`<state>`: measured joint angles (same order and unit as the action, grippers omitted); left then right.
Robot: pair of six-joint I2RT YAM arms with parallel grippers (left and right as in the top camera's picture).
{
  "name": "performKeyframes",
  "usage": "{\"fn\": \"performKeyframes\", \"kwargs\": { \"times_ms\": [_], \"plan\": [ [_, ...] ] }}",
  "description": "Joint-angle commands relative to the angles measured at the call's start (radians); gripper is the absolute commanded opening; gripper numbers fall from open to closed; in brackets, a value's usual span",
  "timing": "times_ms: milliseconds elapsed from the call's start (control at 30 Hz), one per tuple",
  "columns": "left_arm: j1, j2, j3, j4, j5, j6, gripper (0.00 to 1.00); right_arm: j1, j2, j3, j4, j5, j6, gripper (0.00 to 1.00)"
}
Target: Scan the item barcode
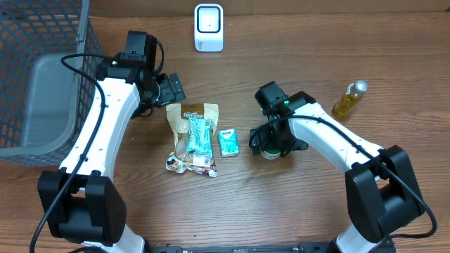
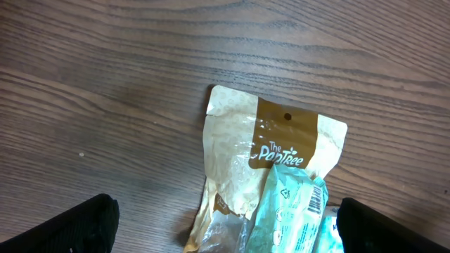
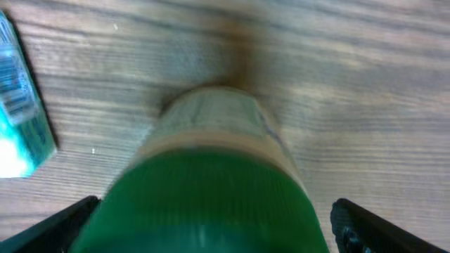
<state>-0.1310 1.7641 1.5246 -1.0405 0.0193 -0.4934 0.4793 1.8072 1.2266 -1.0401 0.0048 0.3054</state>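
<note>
Closing on the green-lidded round jar (image 3: pixel 211 190), centre frame beside the small teal box (image 1: pixel 228 143), keep your right gripper (image 1: pixel 271 145) square: it straddles the jar, released. Your left gripper (image 2: pixel 235 225) hangs released over the brown snack pouch (image 2: pixel 235 151).

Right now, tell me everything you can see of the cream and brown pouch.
The pouch is cream with a brown band near its top, a hang hole and white lettering. It looks like glossy, crinkled film. It lies flat on the wooden table, with a teal packet lying along it. The open left hand is by its top end, apparently not touching.
</note>
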Motion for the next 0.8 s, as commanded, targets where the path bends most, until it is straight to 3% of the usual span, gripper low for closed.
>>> {"fn": "performKeyframes", "kwargs": {
  "times_ms": [0,767],
  "plan": [
    [0.000,0.002,0.015,0.001,0.000,0.011,1.00,0.002,-0.014,0.111,-0.052,0.000,0.044,1.00],
    [0.000,0.002,0.015,0.001,0.000,0.011,1.00,0.002,-0.014,0.155,-0.095,-0.010,0.065,1.00]
  ]
}}
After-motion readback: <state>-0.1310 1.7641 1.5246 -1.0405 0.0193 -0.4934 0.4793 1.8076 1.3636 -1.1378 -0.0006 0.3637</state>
